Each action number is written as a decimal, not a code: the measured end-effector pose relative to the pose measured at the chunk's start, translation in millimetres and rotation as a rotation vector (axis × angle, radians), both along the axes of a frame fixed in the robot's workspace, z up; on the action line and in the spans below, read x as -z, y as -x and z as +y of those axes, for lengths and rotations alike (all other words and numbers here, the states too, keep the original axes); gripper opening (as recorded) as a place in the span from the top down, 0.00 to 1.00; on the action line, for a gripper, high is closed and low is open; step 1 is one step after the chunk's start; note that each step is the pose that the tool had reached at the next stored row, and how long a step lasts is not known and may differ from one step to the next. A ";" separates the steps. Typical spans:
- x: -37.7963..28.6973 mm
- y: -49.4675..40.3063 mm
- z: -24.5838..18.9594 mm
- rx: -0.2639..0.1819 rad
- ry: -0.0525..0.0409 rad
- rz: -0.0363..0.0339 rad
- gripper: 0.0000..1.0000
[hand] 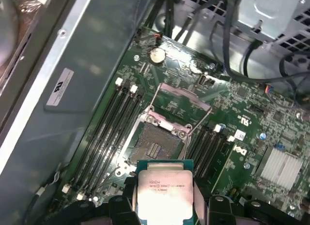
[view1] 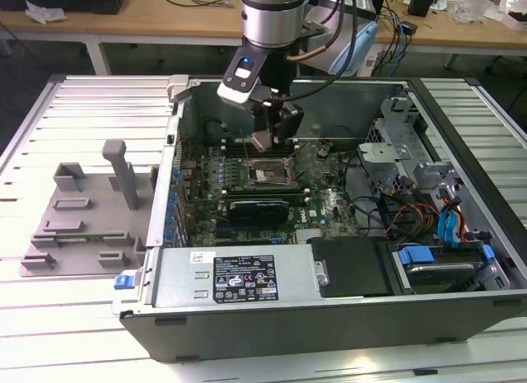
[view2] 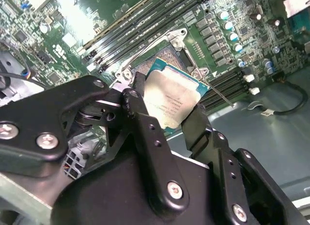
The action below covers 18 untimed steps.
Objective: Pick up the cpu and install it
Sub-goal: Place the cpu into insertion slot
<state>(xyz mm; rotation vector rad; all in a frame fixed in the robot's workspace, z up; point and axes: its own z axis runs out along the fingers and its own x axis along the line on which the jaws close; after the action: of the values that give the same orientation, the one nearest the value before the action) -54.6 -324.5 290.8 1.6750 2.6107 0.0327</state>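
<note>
The pincer (hand: 166, 202) is gripping the cpu (hand: 165, 185) by its sides, silver top facing the camera, hanging near the open socket (hand: 155, 145). Looks like it's not touching the motherboard (hand: 242, 133).

You have an open computer case (view1: 329, 329) lying on its side on the slatted desk (view1: 74, 103), with its green motherboard (view1: 329, 203) facing up. On the exterior view's left, a grey moulded fixture (view1: 82, 218) sits beside the case. A labelled power supply (view1: 239, 276) runs along the case's near wall. In the first wrist view you can pick out a coin battery (hand: 157, 54), black memory slots (hand: 114, 123) and a finned heatsink (hand: 283, 168).
</note>
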 end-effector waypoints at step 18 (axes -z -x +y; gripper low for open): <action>1.7 0.0 0.0 0.361 0.0001 0.0000 0.45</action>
<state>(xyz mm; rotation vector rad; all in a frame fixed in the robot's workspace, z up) -54.6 -324.5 289.1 2.1147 2.2650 0.0210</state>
